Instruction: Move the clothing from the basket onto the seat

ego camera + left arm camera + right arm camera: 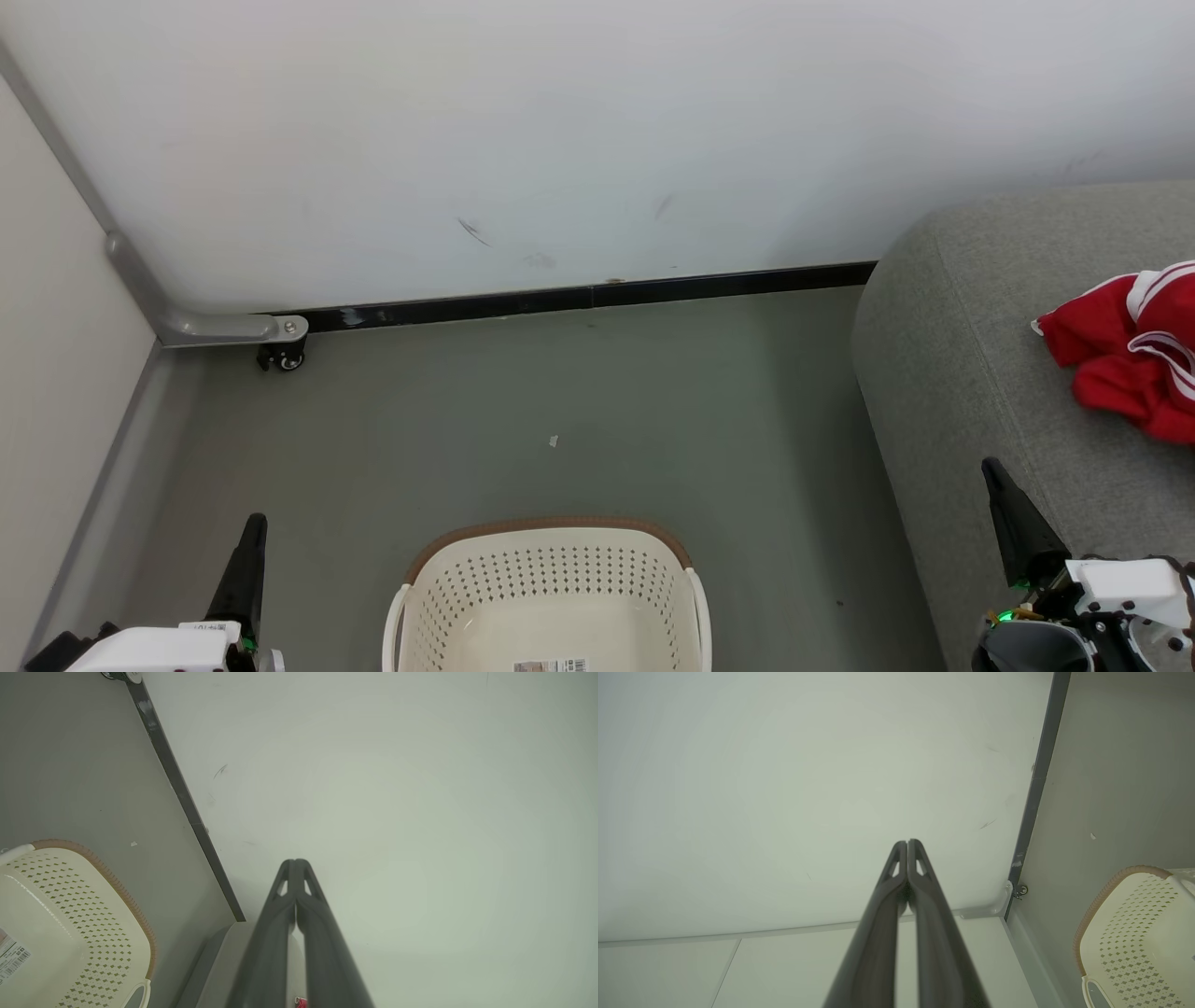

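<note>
With the left gripper (295, 862) and right gripper (906, 842) sitting pressed together and the clothing (1130, 350) lying on the seat (962, 373) at 3 o'clock, the basket (551, 527) at 6 o'clock, cropped at its near half, may be hiding another piece.

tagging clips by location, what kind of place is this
Probably a staged home corner: a large grey fabric-upholstered seat with red white-striped clothing on it, a cream-white perforated plastic laundry basket on the floor, and a small caster wheel under the grey metal wall frame.
</note>
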Tool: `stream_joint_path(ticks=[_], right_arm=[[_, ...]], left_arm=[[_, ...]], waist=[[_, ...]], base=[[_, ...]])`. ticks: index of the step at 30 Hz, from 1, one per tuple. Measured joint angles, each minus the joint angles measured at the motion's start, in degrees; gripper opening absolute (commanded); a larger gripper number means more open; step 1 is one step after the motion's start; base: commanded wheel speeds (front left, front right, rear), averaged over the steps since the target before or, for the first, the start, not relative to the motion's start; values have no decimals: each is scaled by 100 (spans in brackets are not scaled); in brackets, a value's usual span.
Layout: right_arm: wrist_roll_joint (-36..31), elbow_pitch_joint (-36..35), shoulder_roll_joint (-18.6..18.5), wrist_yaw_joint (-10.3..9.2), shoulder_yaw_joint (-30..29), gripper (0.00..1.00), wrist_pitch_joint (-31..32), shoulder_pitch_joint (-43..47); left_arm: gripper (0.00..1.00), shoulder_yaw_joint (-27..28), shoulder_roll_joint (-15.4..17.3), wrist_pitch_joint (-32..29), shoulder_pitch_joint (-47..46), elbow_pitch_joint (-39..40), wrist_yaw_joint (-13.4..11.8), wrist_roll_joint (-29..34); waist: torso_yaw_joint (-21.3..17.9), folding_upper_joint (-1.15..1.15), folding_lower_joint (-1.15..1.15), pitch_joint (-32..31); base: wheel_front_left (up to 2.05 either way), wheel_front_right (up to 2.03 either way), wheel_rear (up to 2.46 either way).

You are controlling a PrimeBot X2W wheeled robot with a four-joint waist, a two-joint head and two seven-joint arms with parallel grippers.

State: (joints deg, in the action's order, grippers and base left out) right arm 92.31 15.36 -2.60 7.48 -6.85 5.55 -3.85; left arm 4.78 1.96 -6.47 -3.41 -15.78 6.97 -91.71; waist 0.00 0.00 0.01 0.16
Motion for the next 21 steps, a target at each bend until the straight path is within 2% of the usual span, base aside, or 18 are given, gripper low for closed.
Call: stream_joint_path(ticks=[21], right_arm=[[0, 0, 2, 0, -1, 0, 0, 0]], left_arm=[[0, 0, 0, 0, 0, 1, 0, 0]], waist=[[0, 0, 0, 0]], base=[[0, 0, 0]])
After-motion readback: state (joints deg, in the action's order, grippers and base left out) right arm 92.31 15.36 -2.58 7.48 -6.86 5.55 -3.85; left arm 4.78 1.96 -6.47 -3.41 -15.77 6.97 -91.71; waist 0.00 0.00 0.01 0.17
